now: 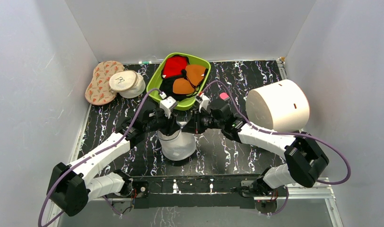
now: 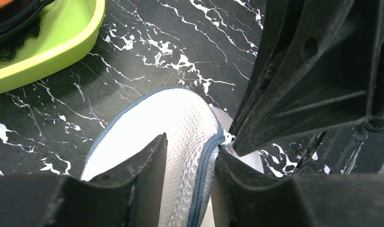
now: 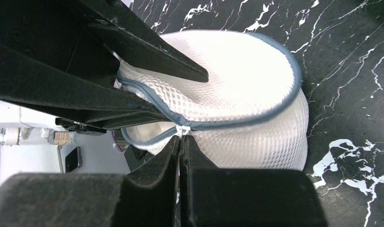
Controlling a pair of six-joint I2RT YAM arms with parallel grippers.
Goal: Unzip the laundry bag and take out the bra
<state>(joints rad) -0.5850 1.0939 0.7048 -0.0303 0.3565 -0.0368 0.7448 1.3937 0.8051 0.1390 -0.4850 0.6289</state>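
Small white mesh dome laundry bag [image 1: 178,144] judged soft, light; left gripper [image 2: 190,161] clamps its rim; right gripper [image 3: 181,142] pinches the white zipper pull [image 3: 182,129].

Place: robot lab test cell
Walls [image 1: 190,28]: plain white panels on three sides
Counter [image 1: 247,75]: black marbled
Rig: two robot arms [image 1: 102,153] on metal rail [image 1: 199,188]

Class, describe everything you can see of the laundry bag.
The laundry bag is a small white mesh dome edged by a grey-blue zipper. It stands on edge over the black marbled table. The left pincer clamps its rim beside the zip; the right pincer pinches the white zipper pull. Behind the pull the zip gapes, so it looks partly open.
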